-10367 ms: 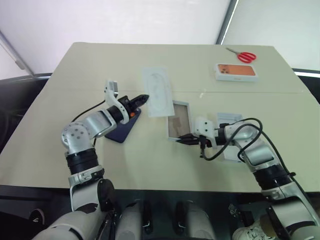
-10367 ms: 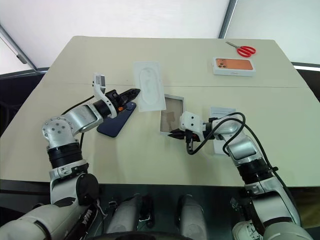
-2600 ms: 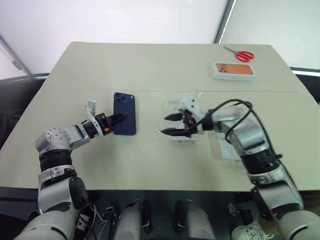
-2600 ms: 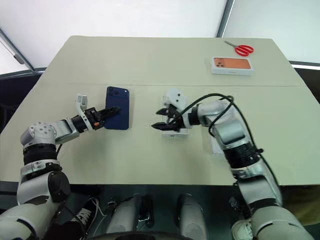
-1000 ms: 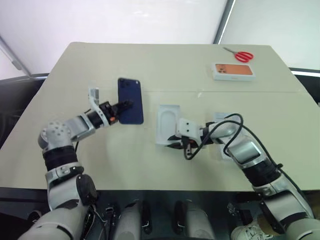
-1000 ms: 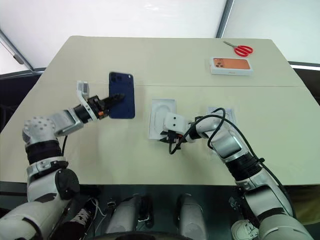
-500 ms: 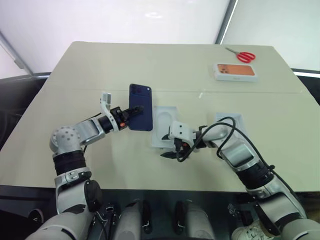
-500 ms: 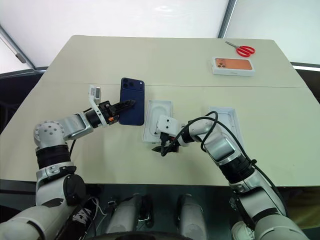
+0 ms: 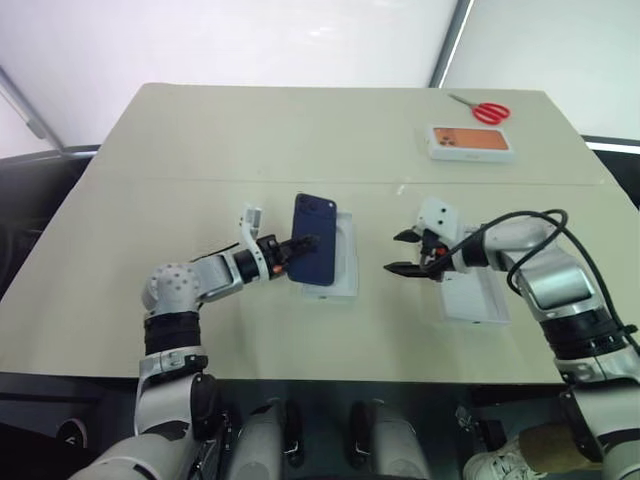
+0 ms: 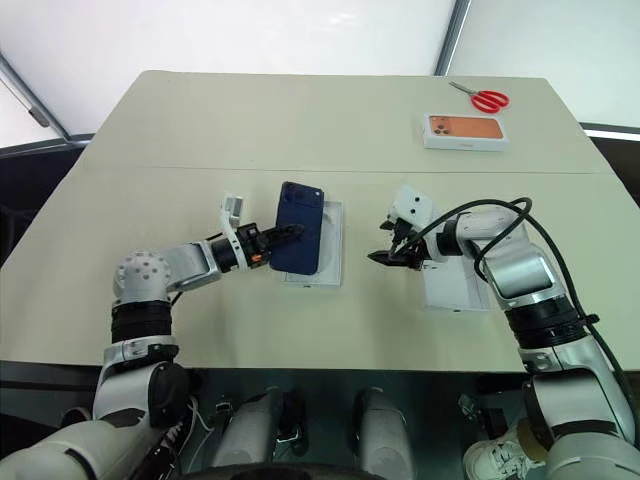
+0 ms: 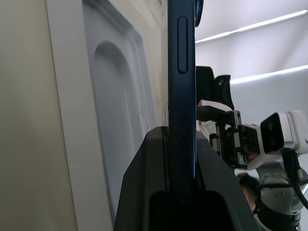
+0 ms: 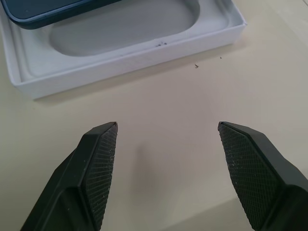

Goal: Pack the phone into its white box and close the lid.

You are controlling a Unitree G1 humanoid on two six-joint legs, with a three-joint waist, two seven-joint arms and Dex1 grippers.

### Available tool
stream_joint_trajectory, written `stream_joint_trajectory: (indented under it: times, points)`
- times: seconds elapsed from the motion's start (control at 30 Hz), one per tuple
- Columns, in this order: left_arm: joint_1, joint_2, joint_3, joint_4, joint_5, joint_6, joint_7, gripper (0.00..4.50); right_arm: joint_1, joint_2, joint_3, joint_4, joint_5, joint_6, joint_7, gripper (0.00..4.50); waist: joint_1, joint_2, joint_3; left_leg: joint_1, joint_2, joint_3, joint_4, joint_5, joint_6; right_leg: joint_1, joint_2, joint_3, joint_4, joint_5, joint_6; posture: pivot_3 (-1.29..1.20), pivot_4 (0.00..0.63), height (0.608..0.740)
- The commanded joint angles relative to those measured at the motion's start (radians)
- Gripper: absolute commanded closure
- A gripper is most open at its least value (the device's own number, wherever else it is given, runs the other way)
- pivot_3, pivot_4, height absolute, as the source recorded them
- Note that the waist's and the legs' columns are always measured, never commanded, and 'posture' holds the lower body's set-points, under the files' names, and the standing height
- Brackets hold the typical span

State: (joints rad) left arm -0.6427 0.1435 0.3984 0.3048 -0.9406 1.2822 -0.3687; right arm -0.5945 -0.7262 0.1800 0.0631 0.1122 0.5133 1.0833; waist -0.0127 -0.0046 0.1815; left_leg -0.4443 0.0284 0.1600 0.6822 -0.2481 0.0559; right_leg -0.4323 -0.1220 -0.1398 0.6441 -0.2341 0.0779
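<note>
Phone held over the box

Phone hangs above the white box on a beige table, pinched at its left edge by the left gripper, back and camera cluster facing up. Pale walls rise behind the table and a dark floor edges it. At the far right lie red scissors and, just nearer, a box with an orange phone picture. The left arm reaches low across the table toward the middle. The right gripper hovers between the box and the lid, its fingers spread, empty, with the arm bent in from the right.

From the right eye the phone covers most of the box, and the lid lies open side up under the right forearm.

The left wrist view looks along the phone's thin edge, clamped between the two black fingers, with the box's recessed insert beside it.

The right wrist view shows both fingertips well apart over bare table, the box corner and the phone's end beyond them.
</note>
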Motion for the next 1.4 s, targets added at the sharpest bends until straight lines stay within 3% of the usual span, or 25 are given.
stream_joint_trajectory:
  times: [0.03,0.1,0.4,0.6,1.4]
  points:
    - [-0.031,-0.012,-0.017,0.003,0.003,-0.026,-0.017,4.50,-0.007,0.007,-0.014,-0.029,0.006,-0.016,-0.017,1.02,0.001,0.000,0.000,0.000,0.000,0.000,0.000,0.000,0.000,0.000,0.000,0.000,0.000,0.000,0.000,0.00,0.150,0.738]
    - [-0.026,-0.013,-0.041,0.020,0.029,-0.047,-0.026,4.50,-0.002,0.013,-0.008,-0.015,-0.001,-0.022,-0.027,1.02,0.003,0.000,0.000,0.000,0.000,0.000,0.000,0.000,0.000,0.000,0.000,0.000,0.000,0.000,0.000,0.00,0.150,0.738]
    - [-0.024,-0.014,-0.081,-0.004,0.035,-0.021,-0.046,0.16,0.001,0.029,0.010,0.001,-0.016,-0.033,-0.050,0.98,0.003,0.000,0.000,0.001,0.000,-0.001,0.000,0.000,0.000,0.002,-0.002,-0.001,0.000,0.000,0.000,0.00,0.150,0.738]
    - [0.009,0.018,-0.096,-0.110,-0.015,0.027,-0.098,0.16,-0.013,0.042,0.020,0.021,-0.025,-0.044,-0.063,0.98,-0.001,0.001,0.000,0.001,0.000,-0.001,0.000,0.000,0.000,0.002,-0.001,-0.001,0.000,0.000,0.000,0.00,0.150,0.738]
    - [0.003,0.139,-0.084,-0.221,-0.018,0.066,-0.113,0.16,-0.038,0.079,0.035,0.061,-0.055,-0.085,-0.084,0.98,0.001,0.001,0.000,0.001,0.000,-0.001,0.000,0.000,0.000,0.002,-0.001,-0.001,-0.001,0.000,0.000,0.00,0.150,0.738]
